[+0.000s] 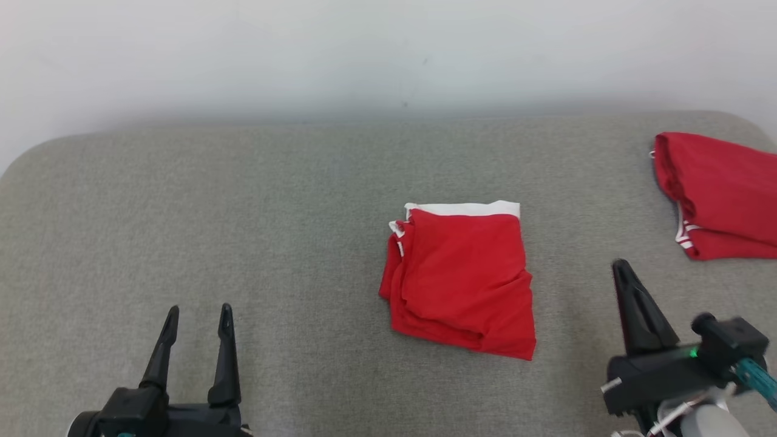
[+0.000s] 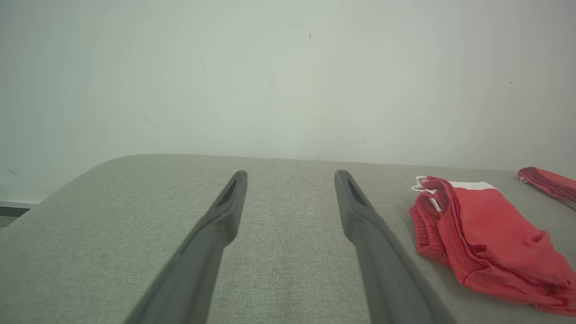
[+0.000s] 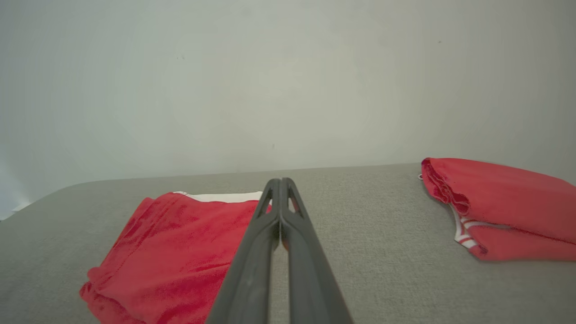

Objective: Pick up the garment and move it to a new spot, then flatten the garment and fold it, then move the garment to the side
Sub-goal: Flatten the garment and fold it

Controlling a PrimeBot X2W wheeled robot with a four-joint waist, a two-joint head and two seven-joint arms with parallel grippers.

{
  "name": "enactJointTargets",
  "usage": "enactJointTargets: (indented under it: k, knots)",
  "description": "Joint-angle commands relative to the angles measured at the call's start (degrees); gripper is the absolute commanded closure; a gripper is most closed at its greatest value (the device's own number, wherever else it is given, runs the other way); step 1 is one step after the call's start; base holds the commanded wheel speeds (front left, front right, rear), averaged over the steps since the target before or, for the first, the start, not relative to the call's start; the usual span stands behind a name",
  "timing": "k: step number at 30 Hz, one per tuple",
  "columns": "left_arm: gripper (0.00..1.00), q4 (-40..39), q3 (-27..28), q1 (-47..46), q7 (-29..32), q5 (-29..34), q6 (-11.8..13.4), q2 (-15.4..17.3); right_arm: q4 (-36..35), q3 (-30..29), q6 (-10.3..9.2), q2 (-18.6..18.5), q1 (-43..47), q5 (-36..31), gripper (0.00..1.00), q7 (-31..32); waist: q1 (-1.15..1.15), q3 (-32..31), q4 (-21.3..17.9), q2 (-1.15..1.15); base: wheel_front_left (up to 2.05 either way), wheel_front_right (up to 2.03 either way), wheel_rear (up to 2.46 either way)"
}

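The folded red cloth garment with a white band [image 1: 461, 279] is laid mid-way across a grey fabric-covered counter [image 1: 243, 200]. A second red garment [image 1: 722, 194] is cut off at the right edge. The left pincer [image 1: 200, 309] is held apart and the right pincer [image 1: 620, 267] pressed together, both clear of the cloth.

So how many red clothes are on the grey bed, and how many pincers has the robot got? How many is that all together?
Red garments: 2 (middle garment, far-right garment)
Pincers: 2 (left pincer open, right pincer shut)
Total: 4
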Motion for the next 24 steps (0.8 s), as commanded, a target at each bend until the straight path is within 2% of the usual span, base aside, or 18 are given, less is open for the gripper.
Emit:
enactJointTargets:
  k: [1,5,6,7,9,10,24]
  knots:
    - [0.0,0.2,0.7,1.1,-0.2,0.6,0.0,0.1,-0.6,-1.3,-0.17,0.0,1.9,-0.7,1.0,0.0,0.0,-1.6,-1.7,0.0,0.0,0.0,0.0]
    - [0.0,0.3,1.6,2.9,-0.2,1.7,0.3,0.0,-1.7,-4.0,-0.17,0.8,5.5,-1.7,1.0,0.0,0.0,-2.7,-2.5,0.0,0.0,0.0,0.0]
    - [0.0,0.3,1.9,3.3,-0.2,2.0,0.4,0.1,-2.0,-4.3,-0.17,1.1,6.4,-2.0,0.96,0.0,0.0,-2.9,-2.7,0.0,0.0,0.0,0.0]
    - [0.0,0.3,2.1,3.8,-0.2,2.1,0.4,0.1,-2.2,-4.6,-0.17,1.3,7.2,-2.3,0.82,0.0,0.0,-3.3,-2.8,0.0,0.0,0.0,0.0]
    - [0.0,0.0,2.0,4.8,-0.2,2.4,0.9,0.0,-2.6,-5.0,-0.17,1.4,8.5,-2.7,0.37,0.0,0.0,-3.7,-2.8,0.0,0.0,0.0,0.0]
    - [0.0,0.0,2.3,5.1,-0.2,2.6,0.8,0.1,-2.8,-5.1,-0.17,1.5,9.0,-2.9,0.0,0.0,0.0,-3.9,-2.8,0.0,0.0,0.0,0.0]
    - [0.0,-0.9,3.3,8.9,-0.2,5.6,0.0,0.7,-3.0,-4.9,-0.17,2.5,11.5,-4.6,0.0,0.0,0.0,-5.9,-1.1,0.0,0.0,0.0,0.0]
